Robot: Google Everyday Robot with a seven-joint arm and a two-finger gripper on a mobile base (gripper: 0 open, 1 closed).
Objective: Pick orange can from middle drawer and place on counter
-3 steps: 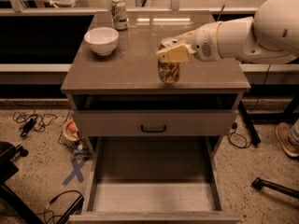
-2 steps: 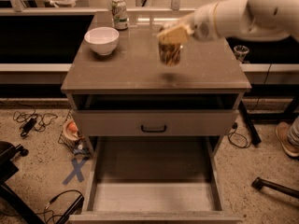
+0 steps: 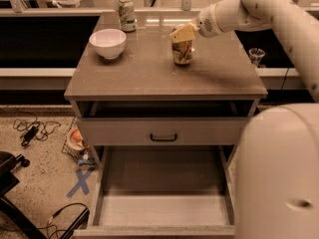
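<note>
The orange can (image 3: 183, 52) stands upright on the counter (image 3: 149, 76), right of centre toward the back. My gripper (image 3: 182, 33) comes in from the upper right and is shut on the can's top part, with its tan fingers (image 3: 183, 32) covering the rim. The can's base looks to be touching the counter surface. The middle drawer (image 3: 164, 183) is pulled fully open below, and its grey floor is bare.
A white bowl (image 3: 107, 42) sits at the counter's left back, with a green-and-white can (image 3: 126, 14) behind it. A drawer front with a black handle (image 3: 163, 137) is above the open drawer. My white body (image 3: 279, 173) fills the lower right. Cables and a blue tape cross (image 3: 79, 182) lie on the floor at left.
The gripper carried the orange can up and toward the back of the counter, then lowered it. The can now stands on the counter surface.
</note>
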